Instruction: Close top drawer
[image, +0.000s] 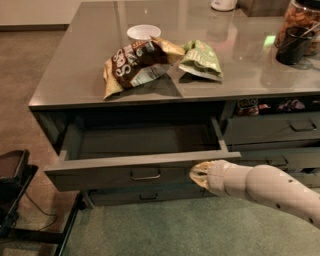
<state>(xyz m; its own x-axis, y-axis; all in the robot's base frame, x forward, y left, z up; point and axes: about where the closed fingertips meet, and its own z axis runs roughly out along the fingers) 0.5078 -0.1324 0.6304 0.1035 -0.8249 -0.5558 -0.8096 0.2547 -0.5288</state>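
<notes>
We hold our gripper (198, 175), fingers clenched, against the open top drawer's (100, 173) front, seemingly to push it shut.

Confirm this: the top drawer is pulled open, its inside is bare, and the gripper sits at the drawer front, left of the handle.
One thing is wrong. In the camera view the gripper sits right of the handle, not left. The rest holds: the top drawer is pulled open, its inside is bare, and the gripper is at the drawer front.
</notes>
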